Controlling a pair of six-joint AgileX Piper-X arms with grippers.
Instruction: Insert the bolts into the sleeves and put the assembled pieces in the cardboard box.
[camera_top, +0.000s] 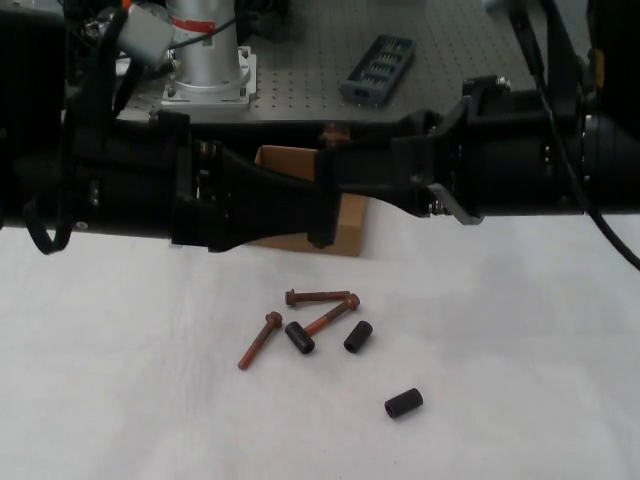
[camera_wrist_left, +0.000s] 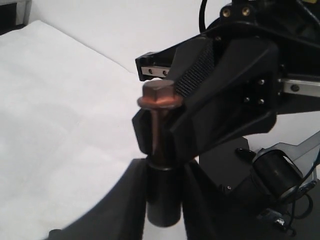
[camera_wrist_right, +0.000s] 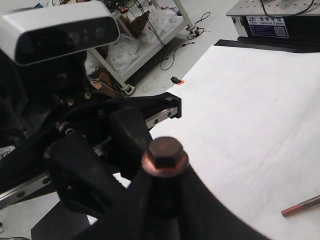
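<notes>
Up in the air over the cardboard box (camera_top: 350, 225), the rusty bolt (camera_wrist_left: 159, 96) and a black sleeve (camera_wrist_left: 162, 200) are lined up end to end. The bolt's shank runs right down to the sleeve's mouth, but I can't tell how deep it goes in. The left gripper (camera_wrist_left: 163, 180) has its fingers clamped around the sleeve, one on either side. The right gripper (camera_wrist_right: 165, 176) is opening to let go of the bolt, and the hex head pokes out clear of its fingers. From the high view the two arms come in from opposite sides and meet nose to nose above the box, which sits at the far edge of the white cloth (camera_top: 120, 380). Closer in on the cloth are three loose bolts (camera_top: 318, 296) bunched together, two spare sleeves (camera_top: 357, 336) right next to them, and a third sleeve (camera_top: 403, 403) off on its own nearer the camera. Behind it all there's a blue rack (camera_top: 378, 68) lying on the perforated bench top (camera_top: 450, 40).
</notes>
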